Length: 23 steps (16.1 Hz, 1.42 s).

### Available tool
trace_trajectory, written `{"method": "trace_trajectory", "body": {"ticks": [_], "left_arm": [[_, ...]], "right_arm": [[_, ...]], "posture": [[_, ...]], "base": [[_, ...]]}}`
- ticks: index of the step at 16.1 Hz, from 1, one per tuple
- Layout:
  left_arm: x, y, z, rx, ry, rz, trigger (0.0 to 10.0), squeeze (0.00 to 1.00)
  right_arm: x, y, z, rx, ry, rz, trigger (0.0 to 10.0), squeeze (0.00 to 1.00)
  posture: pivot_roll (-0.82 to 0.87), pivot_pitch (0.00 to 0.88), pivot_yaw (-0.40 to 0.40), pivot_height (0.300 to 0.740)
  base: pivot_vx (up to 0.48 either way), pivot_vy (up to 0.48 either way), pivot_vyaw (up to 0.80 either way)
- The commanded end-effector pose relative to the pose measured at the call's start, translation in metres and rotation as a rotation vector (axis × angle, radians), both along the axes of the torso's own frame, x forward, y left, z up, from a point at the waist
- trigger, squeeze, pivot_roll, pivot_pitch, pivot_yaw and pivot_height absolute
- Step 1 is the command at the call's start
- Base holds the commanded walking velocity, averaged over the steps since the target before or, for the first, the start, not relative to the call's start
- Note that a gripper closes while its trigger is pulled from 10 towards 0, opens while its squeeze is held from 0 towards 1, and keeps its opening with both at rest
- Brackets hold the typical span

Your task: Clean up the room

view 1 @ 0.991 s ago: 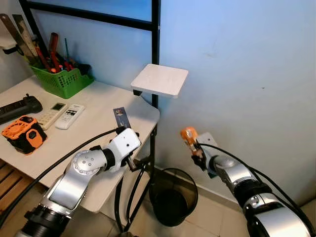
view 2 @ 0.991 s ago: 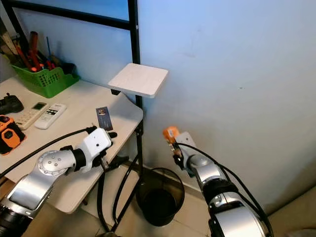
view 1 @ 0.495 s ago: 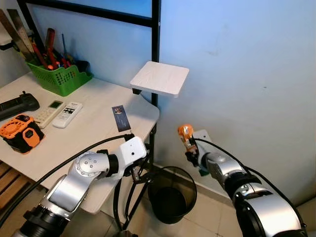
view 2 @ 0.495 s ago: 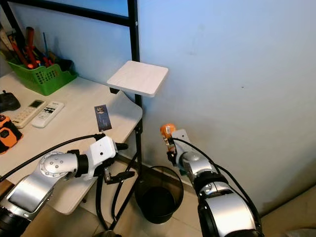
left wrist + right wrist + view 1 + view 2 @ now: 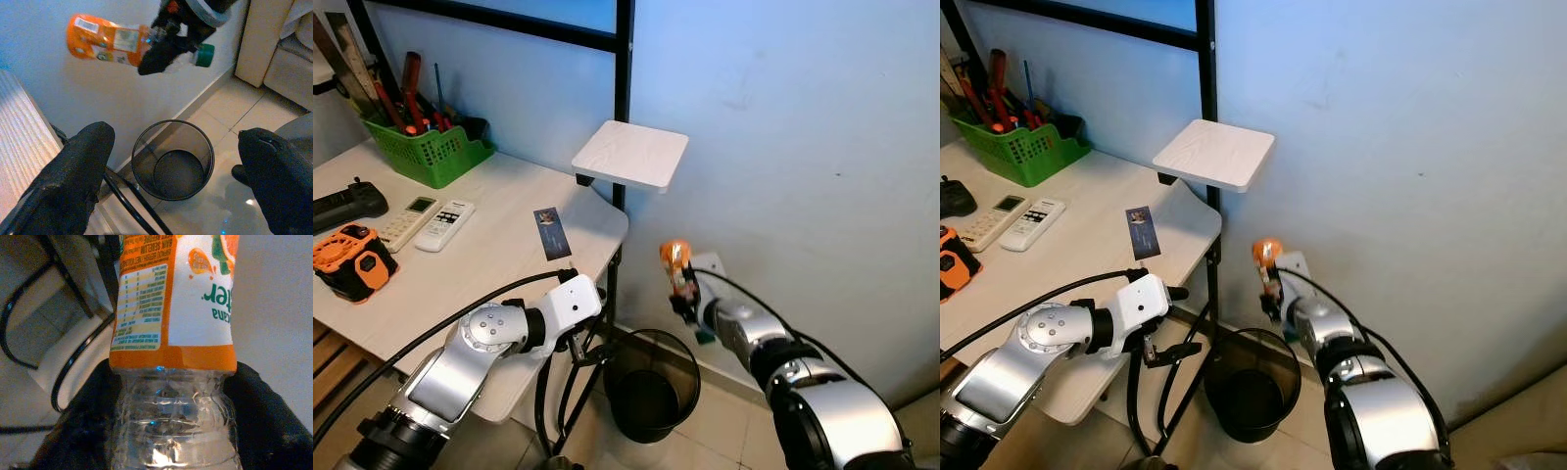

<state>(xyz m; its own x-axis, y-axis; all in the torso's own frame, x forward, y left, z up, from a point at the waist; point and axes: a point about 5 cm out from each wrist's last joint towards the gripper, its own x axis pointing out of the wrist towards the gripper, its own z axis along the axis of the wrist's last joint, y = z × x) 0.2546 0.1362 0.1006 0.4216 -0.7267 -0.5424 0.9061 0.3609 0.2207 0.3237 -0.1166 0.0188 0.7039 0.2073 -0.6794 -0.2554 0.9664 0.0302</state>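
Right gripper (image 5: 164, 54) clamped on orange-labelled bottle (image 5: 675, 266), held above black wire bin (image 5: 648, 385). Left gripper (image 5: 168, 166) fingers spread wide beside desk (image 5: 480, 255).

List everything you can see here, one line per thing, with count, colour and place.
Clear plastic bottle with orange label: one, green cap, held above the bin.
Round black mesh waste bin: one, on the tiled floor beside the desk.
White wooden desk: one, at the robot's left.
Small white square shelf: one, on the black frame.
Green plastic basket of tools: one, at the desk's back.
White remote controls: two, side by side on the desk.
Orange and black device: one, near the desk's front edge.
Dark card: one, near the desk's corner.
Left gripper: open, beside the desk's edge.
Right gripper: shut on the bottle.
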Motion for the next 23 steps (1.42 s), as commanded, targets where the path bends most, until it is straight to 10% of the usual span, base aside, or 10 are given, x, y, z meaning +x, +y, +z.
{"method": "trace_trajectory", "body": {"ticks": [1,13,18,23], "left_arm": [[-0.001,0.002,-0.001,0.025,0.001,0.006,10.0,0.03],[0.002,0.001,-0.003,0.01,-0.017,0.055,10.0,0.03],[0.009,0.002,-0.016,-0.212,-0.069,0.54,10.0,0.03],[0.0,0.011,-0.028,-0.143,-0.07,0.688,10.0,0.02]], "right_arm": [[0.001,0.002,0.001,0.024,-0.005,-0.011,10.0,1.0],[-0.001,-0.006,-0.003,0.057,-0.05,-0.094,10.0,1.0],[-0.021,-0.052,0.007,0.09,-0.287,-0.242,10.0,1.0],[-0.06,-0.09,0.008,0.026,-0.375,-0.462,10.0,1.0]], "posture": [[0.03,0.0,-0.034,0.74],[0.04,0.0,-0.057,0.74],[0.0,0.0,-0.036,0.74],[-0.05,0.0,-0.014,0.74]], "base": [[0.0,0.0,0.0],[0.0,0.0,0.0],[0.0,0.0,-0.15],[0.0,0.0,-0.77]]}}
